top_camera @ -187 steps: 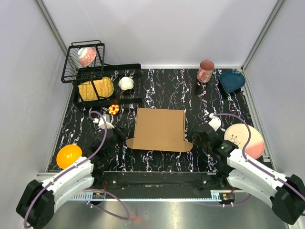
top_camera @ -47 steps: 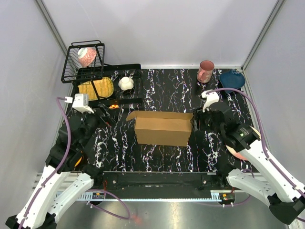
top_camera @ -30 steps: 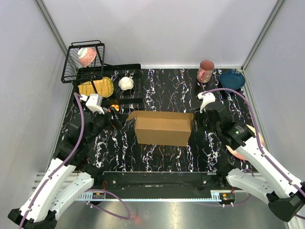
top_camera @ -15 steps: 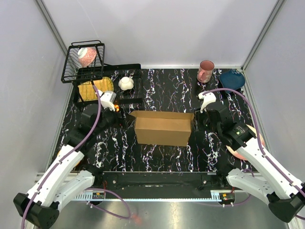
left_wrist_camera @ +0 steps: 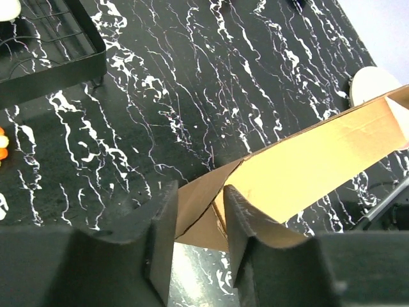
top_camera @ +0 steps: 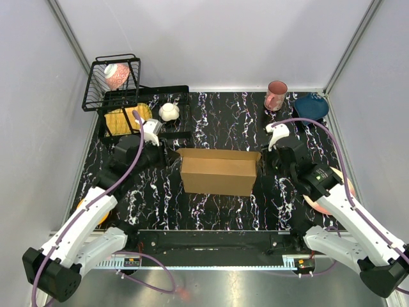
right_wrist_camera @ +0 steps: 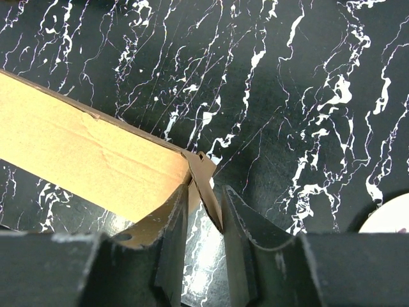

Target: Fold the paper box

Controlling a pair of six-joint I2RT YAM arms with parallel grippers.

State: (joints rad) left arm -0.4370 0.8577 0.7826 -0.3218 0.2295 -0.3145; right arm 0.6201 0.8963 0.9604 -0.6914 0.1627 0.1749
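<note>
The paper box point(top_camera: 217, 171) is plain brown cardboard, standing as a long open shape in the middle of the black marbled table. My left gripper point(top_camera: 169, 155) is at its left end. In the left wrist view the end flap point(left_wrist_camera: 204, 208) spans slantwise between both fingers, and the left gripper point(left_wrist_camera: 198, 220) is closing on it. My right gripper point(top_camera: 262, 161) is at the right end. In the right wrist view the thin end flap point(right_wrist_camera: 204, 182) sits in the narrow gap of the right gripper point(right_wrist_camera: 203, 220), not yet pinched. The box's inner wall point(right_wrist_camera: 83, 150) runs off to the left.
A black wire rack point(top_camera: 112, 80) and a black tray point(top_camera: 172, 135) with a yellow item point(top_camera: 128, 118) and a white item point(top_camera: 169, 112) stand at back left. A pink mug point(top_camera: 276, 95) and blue bowl point(top_camera: 311, 107) are back right. A pink-white plate point(top_camera: 347, 186) lies under the right arm.
My left arm swung right to the box's left end and its fingers narrowed round the end flap. The right gripper stayed at the right end and narrowed slightly.
</note>
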